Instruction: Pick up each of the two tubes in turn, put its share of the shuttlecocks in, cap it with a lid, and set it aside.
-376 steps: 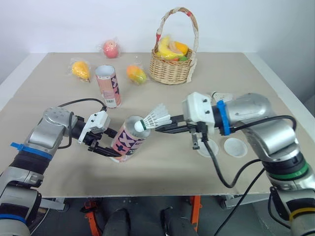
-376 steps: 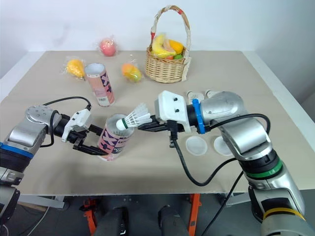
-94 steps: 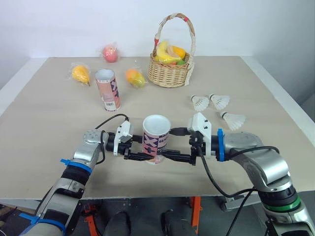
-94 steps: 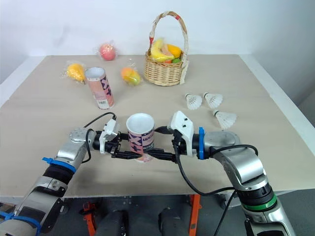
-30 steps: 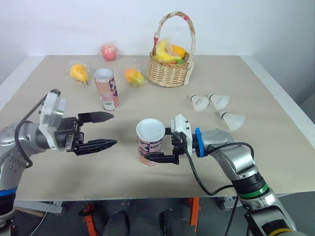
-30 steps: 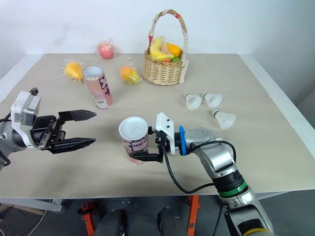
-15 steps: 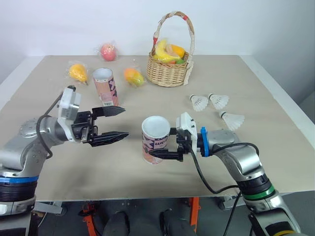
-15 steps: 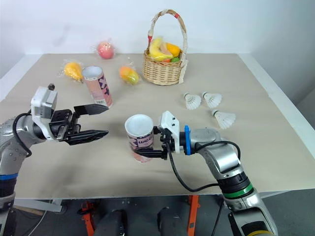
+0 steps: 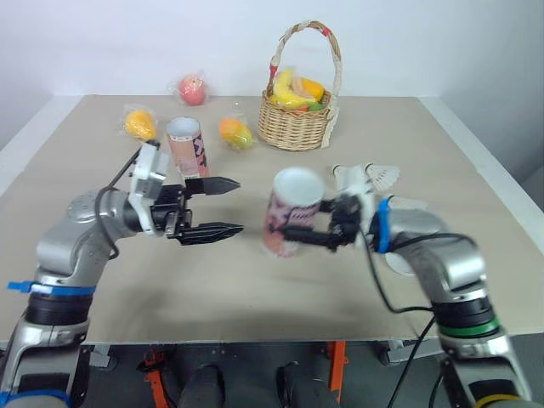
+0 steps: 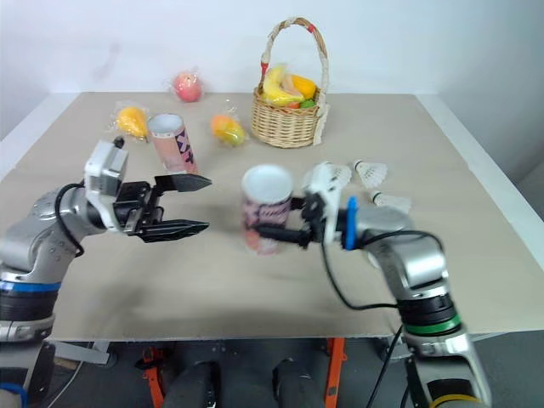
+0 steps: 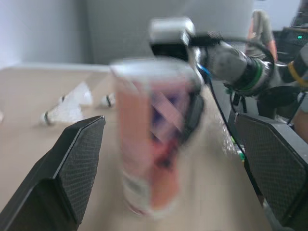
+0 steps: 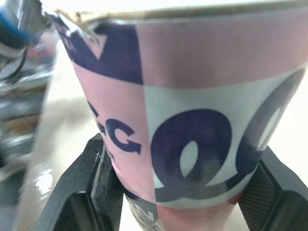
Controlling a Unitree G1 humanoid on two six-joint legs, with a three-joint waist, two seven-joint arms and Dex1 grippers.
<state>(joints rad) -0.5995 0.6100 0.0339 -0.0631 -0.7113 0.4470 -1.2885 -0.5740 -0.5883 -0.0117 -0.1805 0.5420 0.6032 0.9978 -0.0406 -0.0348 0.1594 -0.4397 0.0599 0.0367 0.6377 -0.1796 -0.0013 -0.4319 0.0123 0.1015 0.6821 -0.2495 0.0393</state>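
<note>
2 tubes: capped tube mid-table, near upright, lid end up, pinched by right gripper; open tube upright, back-left. Left gripper spread, empty. At least 2 shuttlecocks far right

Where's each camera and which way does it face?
Left and right eye views: on the head, facing forward and down over the table; both arms show.
Left wrist view: on that wrist, along the open left gripper toward the capped tube and right gripper.
Right wrist view: on that wrist, along its fingers, clamped on that tube.
Shared: the tube.
</note>
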